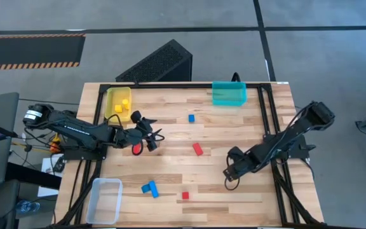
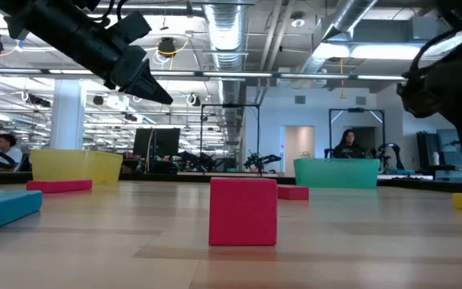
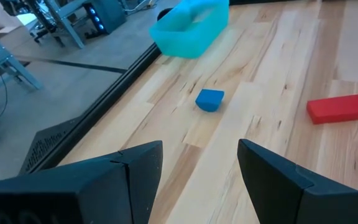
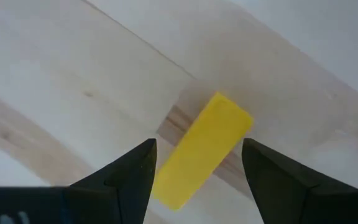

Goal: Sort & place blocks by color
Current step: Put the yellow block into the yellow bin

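A wooden table [image 1: 234, 127] seen from above holds scattered small blocks and three bins. The left gripper [image 1: 152, 135] reaches in from the left side and hovers near the yellow bin [image 1: 115, 94], which sits at the far left corner with two yellow cubes [image 1: 122, 105] inside. Its fingers [image 3: 135, 180] stand apart with nothing between them. A red block [image 1: 136, 149] lies on the table partly under this gripper.

The right gripper [image 1: 229, 176] is lowered on the right side of the table, and its wrist view shows a yellow bar [image 4: 201, 150] lying on the wood between its wide-open fingers [image 4: 129, 177]. Whether the fingers touch the bar cannot be told; it looks to be resting on the table, not lifted.

A teal bin [image 1: 229, 93] stands at the far edge, right of centre. A clear bin [image 1: 104, 200] sits at the near left corner. A small blue cube [image 1: 191, 118] lies near the middle towards the far edge, and a red bar [image 1: 197, 149] lies at the centre. Blue blocks [image 1: 150, 188] lie near the clear bin, with a small red cube [image 1: 185, 196] to their right.
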Robot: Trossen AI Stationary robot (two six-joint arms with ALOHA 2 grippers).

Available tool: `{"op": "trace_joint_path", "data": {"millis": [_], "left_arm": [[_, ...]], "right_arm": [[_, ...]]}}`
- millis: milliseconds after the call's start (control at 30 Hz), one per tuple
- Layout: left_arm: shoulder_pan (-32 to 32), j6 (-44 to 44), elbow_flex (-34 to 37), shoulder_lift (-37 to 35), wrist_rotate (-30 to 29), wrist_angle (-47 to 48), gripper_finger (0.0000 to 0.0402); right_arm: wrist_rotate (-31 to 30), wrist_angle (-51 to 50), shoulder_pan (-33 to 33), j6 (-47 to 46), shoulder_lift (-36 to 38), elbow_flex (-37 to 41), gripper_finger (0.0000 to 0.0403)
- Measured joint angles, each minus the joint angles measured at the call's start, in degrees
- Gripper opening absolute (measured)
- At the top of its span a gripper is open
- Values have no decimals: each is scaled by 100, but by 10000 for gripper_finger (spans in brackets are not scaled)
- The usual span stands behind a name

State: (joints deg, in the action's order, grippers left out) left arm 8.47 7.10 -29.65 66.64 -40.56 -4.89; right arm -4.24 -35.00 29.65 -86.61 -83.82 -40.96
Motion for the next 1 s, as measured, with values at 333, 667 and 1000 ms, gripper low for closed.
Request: {"op": "trace_joint_path", "data": {"millis": [333,667,1000], "left_arm": [[0,23,0,0,2,10,200],[-151,1142,0,1,285,-511,200],[-149,1303,4,165,725,-585,200]], "right_arm": [[231,113,-24,392,-526,-117,252],[-418,147,-20,1391,-516,-491,77],[-1263,-319,-173,2126,-523,-874,46]]}}
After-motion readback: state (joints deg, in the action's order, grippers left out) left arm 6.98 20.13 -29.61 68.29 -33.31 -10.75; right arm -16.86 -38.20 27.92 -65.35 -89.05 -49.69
